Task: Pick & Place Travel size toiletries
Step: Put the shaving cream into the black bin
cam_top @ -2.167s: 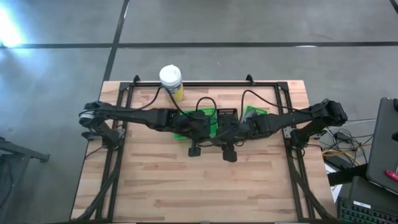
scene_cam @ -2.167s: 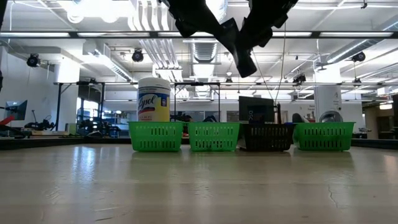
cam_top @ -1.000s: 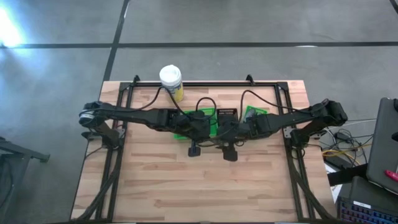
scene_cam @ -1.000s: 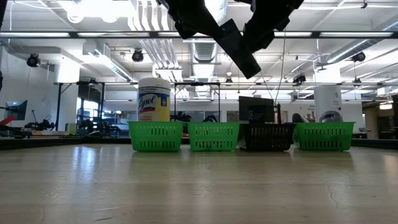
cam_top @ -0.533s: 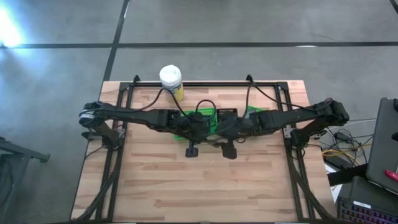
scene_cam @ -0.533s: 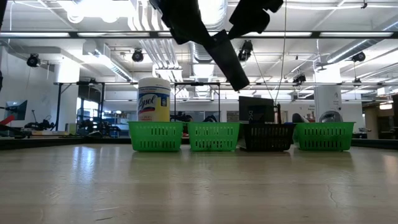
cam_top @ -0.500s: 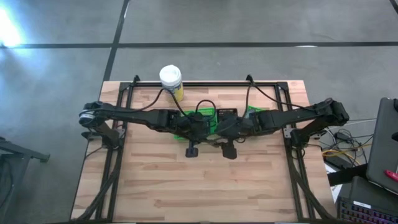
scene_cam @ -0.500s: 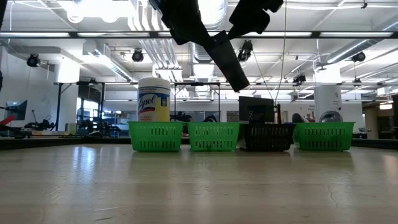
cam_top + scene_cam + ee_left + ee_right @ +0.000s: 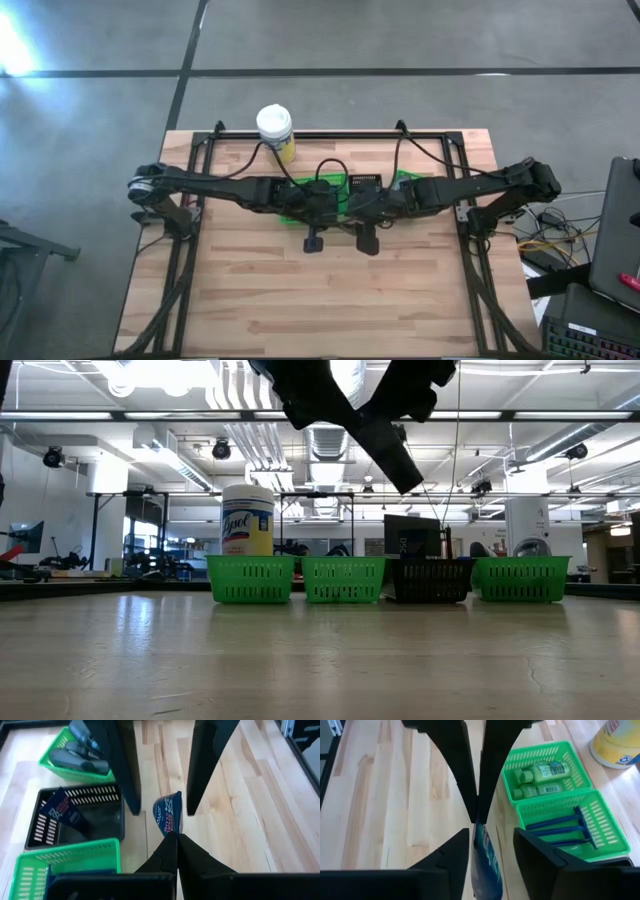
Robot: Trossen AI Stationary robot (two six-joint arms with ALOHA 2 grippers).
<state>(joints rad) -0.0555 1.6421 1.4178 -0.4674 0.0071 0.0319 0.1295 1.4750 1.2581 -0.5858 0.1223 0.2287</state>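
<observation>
Item: dark blue soft plastic tube [image 9: 167, 814], aloft just in front of the black slatted plastic basket [image 9: 97, 795]. Left gripper [image 9: 175, 837] jaws pinched its end; right gripper [image 9: 490, 837] jaws stood wide around it. Risk: falling to the bench [image 9: 240, 795] if released before the right closes.

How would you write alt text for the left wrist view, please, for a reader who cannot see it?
The left pincer grips a dark blue tube above the wooden table, while the right pincer straddles that tube with open fingers. Beside them sit a black tray holding another blue tube, a green tray of dark grey tubes, and a second green tray.
</observation>
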